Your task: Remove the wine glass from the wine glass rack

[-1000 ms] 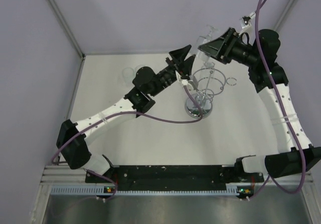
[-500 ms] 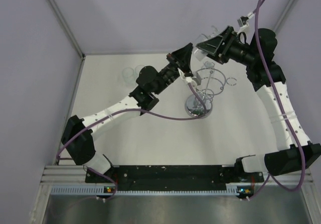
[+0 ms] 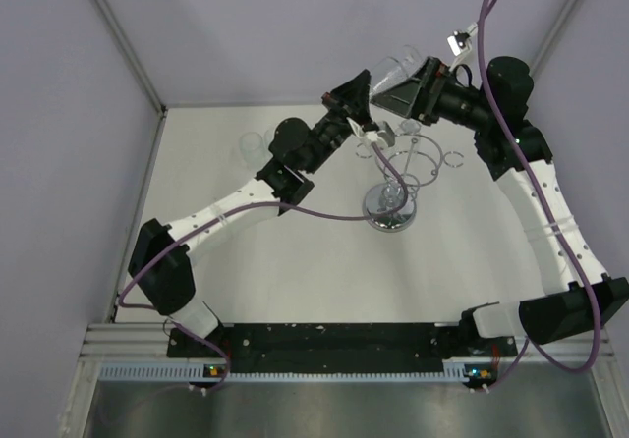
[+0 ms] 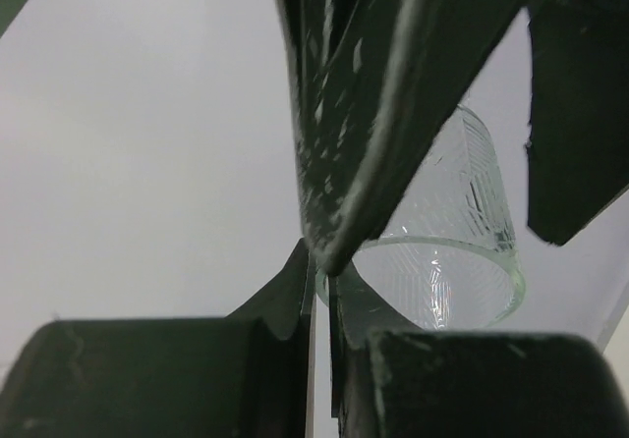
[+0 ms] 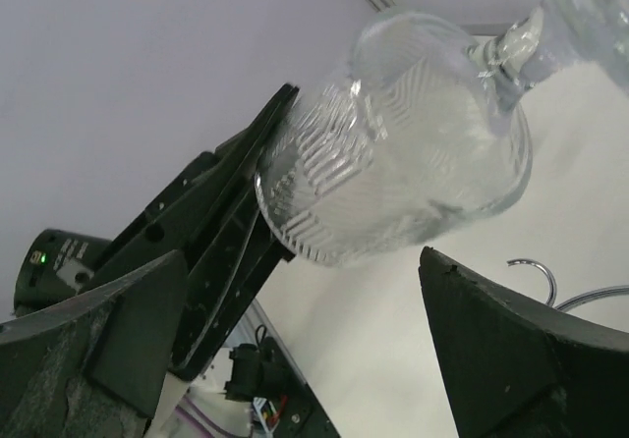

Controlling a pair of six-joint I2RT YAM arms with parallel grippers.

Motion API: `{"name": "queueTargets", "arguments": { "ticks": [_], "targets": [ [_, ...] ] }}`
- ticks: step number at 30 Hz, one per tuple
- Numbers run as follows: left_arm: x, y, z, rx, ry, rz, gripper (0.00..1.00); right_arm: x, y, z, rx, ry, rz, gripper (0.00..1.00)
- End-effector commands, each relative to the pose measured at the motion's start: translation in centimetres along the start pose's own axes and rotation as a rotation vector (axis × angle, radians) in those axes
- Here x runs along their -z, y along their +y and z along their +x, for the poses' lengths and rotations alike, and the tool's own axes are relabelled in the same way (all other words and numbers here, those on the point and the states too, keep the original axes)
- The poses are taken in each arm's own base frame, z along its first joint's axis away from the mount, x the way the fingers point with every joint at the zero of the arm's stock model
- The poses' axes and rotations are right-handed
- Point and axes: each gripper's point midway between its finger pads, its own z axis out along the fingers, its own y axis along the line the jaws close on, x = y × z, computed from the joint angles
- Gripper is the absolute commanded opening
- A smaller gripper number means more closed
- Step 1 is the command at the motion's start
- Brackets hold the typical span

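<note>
clear ribbed wine glass point(image 5: 393, 153) tilts between the right hand's point(image 5: 303, 254) wide-spread fingers; grip unclear. left hand point(image 4: 316, 261), pinched shut on its rim. lift slowly, clear of the shiny chrome wire rack point(image 3: 391, 212).

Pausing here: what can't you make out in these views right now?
- The right claw and its hold on the wine glass: the right wrist view shows fingers flanking the bowl, but no contact is visible.
- Glass foot: cut off at that view's top corner; from above, it shows only small beside the claw.
- Whether the glass is clear of the wine glass rack: too small from above.
- Left wrist view: dark blurred parts cover most of the glass.
</note>
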Motion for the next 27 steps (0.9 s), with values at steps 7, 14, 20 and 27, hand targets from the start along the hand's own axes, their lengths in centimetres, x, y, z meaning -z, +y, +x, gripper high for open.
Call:
{"name": "queueTargets", "arguments": {
  "ticks": [7, 14, 20, 27],
  "targets": [
    [4.0, 9.3, 7.5, 0.066, 0.275, -0.136, 0.00, 3.0, 3.6, 1.8, 0.370, 0.024, -0.156, 0.99],
    [9.6, 8.1, 12.8, 0.200, 0.533, 0.016, 0.00, 4.6, 2.2, 2.6, 0.507, 0.048, -0.089, 0.99],
    [16.2, 5.7, 17.0, 0.321, 0.821, 0.188, 0.00, 5.7, -1.0, 1.9, 0.544, 0.015, 0.067, 0.98],
    [23.0, 4.6, 21.4, 0.459, 1.157, 0.312, 0.00, 6.2, -4.3, 3.1, 0.532, 0.082, 0.174, 0.93]
  ]
}}
